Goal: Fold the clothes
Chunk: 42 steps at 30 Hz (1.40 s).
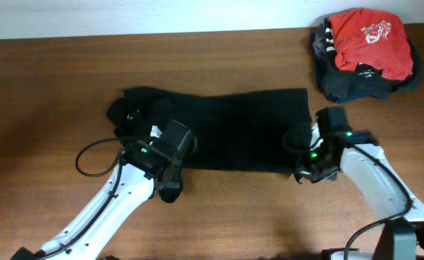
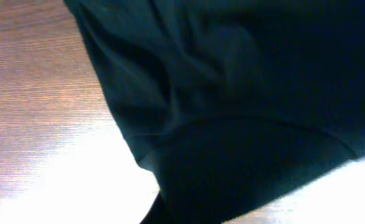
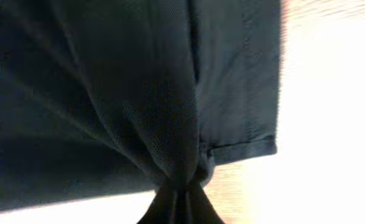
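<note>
The black garment (image 1: pixel 230 130) lies spread across the middle of the wooden table, folded into a wide band. My left gripper (image 1: pixel 170 189) is at its front left corner, and the left wrist view shows black fabric (image 2: pixel 232 124) bunched down into the jaws. My right gripper (image 1: pixel 303 175) is at its front right corner, and the right wrist view shows the cloth (image 3: pixel 138 93) gathered to a pinched point between the fingers (image 3: pixel 181 202). Both grippers are shut on the garment's front edge. A small white logo shows at the garment's left end.
A pile of folded dark navy garments (image 1: pixel 342 83) with a red t-shirt with white print (image 1: pixel 367 40) on top sits at the back right corner. The white wall edge (image 1: pixel 125 18) runs along the table's far side. Bare wood lies in front (image 1: pixel 240 217).
</note>
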{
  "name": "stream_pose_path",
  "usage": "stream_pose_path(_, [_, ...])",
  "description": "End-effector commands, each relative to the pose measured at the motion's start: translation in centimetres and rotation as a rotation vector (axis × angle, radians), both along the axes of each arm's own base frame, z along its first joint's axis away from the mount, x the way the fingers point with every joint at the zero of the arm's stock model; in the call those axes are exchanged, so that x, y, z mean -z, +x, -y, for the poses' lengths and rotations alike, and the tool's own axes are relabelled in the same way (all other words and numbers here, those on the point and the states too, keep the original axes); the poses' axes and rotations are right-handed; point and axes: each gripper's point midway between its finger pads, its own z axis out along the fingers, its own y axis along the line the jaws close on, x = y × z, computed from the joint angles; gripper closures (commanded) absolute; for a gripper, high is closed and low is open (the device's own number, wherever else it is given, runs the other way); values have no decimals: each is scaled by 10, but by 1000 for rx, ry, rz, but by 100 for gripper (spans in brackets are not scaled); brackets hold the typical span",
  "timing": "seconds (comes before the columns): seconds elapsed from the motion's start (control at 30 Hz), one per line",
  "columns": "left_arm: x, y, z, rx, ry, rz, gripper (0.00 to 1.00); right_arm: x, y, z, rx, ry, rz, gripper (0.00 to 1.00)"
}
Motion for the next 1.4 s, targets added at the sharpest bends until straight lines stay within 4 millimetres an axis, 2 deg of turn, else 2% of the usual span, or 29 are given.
stream_pose_path(0.0, [-9, 9, -17, -66, 27, 46, 99, -5, -3, 28, 29, -59, -6, 88])
stream_pose_path(0.23, [-8, 13, -33, -128, 29, 44, 99, -4, -18, 62, 125, -47, -55, 81])
stream_pose_path(0.27, [-8, 13, -33, -128, 29, 44, 99, -4, -18, 59, 114, -27, -50, 81])
stream_pose_path(0.33, [-8, 13, -33, -128, 29, 44, 99, -6, -15, 46, 64, 22, -37, 73])
stream_pose_path(0.47, [-8, 13, -33, -128, 29, 44, 99, -3, -18, 31, -15, 35, -41, 64])
stream_pose_path(0.57, [-8, 13, -33, -128, 29, 45, 99, 5, -29, 16, -76, 38, -73, 60])
stream_pose_path(0.77, [-8, 14, -33, -128, 26, 49, 99, 22, -36, -5, -120, 24, -80, 54])
stream_pose_path(0.9, [-8, 14, -32, -127, 23, 48, 99, 34, -34, 0, -51, -83, -80, 54])
stream_pose_path(1.03, [-8, 13, -32, -128, 24, 45, 99, 38, -30, -6, -52, -80, -71, 54])
stream_pose_path(1.3, [-4, 10, -31, -125, 15, 30, 99, 66, -42, -8, -61, -87, -190, 54])
stream_pose_path(1.37, [0, 6, -30, -123, 7, 10, 99, 75, -46, -8, -51, -90, -225, 59])
